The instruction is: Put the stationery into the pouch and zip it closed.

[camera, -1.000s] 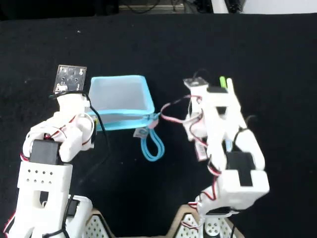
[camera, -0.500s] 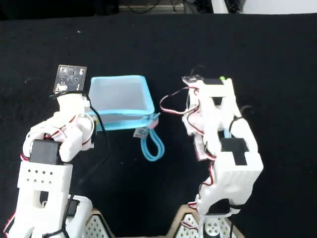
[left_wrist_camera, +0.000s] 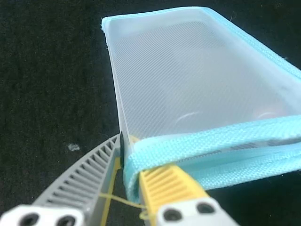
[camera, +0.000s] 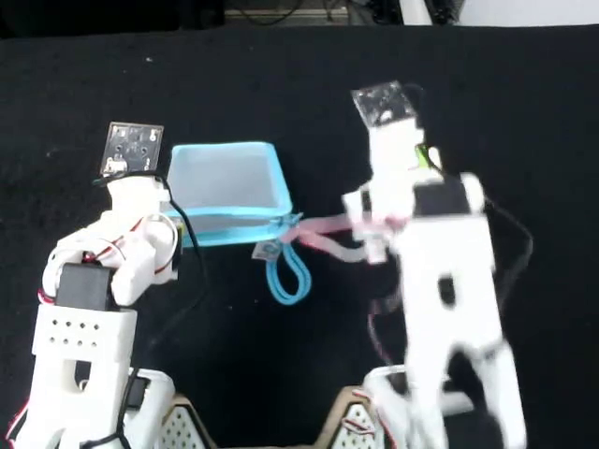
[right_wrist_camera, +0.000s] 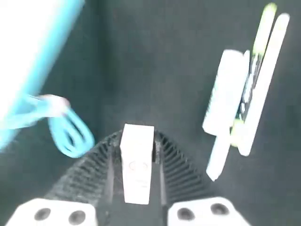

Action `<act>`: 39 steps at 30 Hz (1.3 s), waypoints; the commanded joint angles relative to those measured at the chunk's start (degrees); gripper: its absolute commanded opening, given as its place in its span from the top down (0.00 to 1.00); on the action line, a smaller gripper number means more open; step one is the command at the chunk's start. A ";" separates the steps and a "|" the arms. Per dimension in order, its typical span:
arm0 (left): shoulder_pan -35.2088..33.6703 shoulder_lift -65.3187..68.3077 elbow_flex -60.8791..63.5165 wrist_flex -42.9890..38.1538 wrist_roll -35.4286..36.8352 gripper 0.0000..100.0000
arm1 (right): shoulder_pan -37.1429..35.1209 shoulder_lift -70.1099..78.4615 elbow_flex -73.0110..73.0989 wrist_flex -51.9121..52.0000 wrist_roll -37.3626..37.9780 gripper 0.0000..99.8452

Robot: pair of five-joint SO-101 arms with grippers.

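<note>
The light-blue mesh pouch (camera: 229,182) lies left of centre, its zip side toward the arms and a blue loop strap (camera: 288,271) trailing from its corner. My left gripper (left_wrist_camera: 126,146) is shut on the near corner of the pouch (left_wrist_camera: 197,84), one finger on each side of the blue edging. My right gripper (right_wrist_camera: 137,136) is shut on a small white eraser-like block (right_wrist_camera: 137,169), held above the mat between the strap (right_wrist_camera: 70,134) and the loose stationery. On the mat lie a white tube (right_wrist_camera: 225,89), a yellow-green highlighter (right_wrist_camera: 256,52) and a white pen (right_wrist_camera: 263,80).
The black mat (camera: 524,112) covers the table. The right arm (camera: 440,243) stands tall right of the pouch and hides most of the stationery from above; a green tip (camera: 423,154) shows beside it. The left arm (camera: 112,253) sits at the pouch's left corner.
The right arm has lifted and swung up from over the stationery, its wrist now higher and farther back, blurred by motion. The left arm and the pouch have not moved.
</note>
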 commanded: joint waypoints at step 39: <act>0.04 0.44 -0.31 -0.53 0.70 0.97 | -34.81 -39.16 58.42 -84.75 0.35 0.99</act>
